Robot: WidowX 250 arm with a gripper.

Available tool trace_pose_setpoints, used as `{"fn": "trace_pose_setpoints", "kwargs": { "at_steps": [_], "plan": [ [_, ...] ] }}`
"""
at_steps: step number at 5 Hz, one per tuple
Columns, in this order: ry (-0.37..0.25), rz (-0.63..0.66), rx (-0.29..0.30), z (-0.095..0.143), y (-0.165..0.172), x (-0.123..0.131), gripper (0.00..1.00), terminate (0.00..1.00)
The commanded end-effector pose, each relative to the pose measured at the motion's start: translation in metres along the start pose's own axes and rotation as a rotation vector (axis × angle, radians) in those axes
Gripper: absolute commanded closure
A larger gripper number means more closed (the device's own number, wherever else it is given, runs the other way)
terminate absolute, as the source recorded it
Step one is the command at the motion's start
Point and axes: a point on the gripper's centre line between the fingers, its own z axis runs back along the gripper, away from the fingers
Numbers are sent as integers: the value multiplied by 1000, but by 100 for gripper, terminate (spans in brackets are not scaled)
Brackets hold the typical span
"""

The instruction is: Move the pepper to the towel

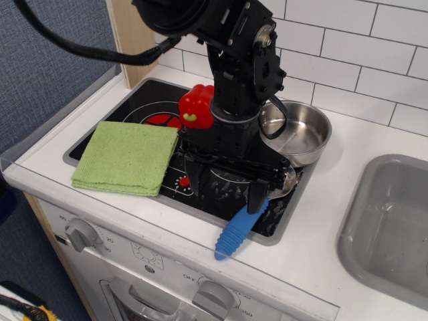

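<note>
The red pepper point(198, 104) with its yellow-green stem sits on the black stovetop point(137, 100) at the back, near the left rear burner. It is partly hidden behind my arm. The light-green towel point(127, 158) lies folded flat on the left side of the stove, just front-left of the pepper. My gripper point(224, 188) points down over the middle front of the stovetop, to the right of the towel and in front of the pepper. Its two black fingers are spread wide with nothing between them.
A steel pot point(299, 132) stands on the right rear of the stove, close behind my arm. A spoon with a blue handle point(238, 233) lies at the stove's front edge under my gripper. A grey sink point(393, 224) is at the right. Stove knobs point(81, 233) are on the front panel.
</note>
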Motion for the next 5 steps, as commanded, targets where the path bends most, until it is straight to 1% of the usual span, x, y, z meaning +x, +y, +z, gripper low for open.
{"fn": "trace_pose_setpoints", "kwargs": {
  "at_steps": [1,2,3,4,5],
  "plan": [
    [0,0,0,0,0,0,0,0],
    [-31,57,-6,7,19,16,0,0],
    [-30,18,-19,6,14,26,0,0],
    [-35,-17,-1,9,9,42,0,0],
    [-60,68,26,17,34,70,0,0]
  ]
}}
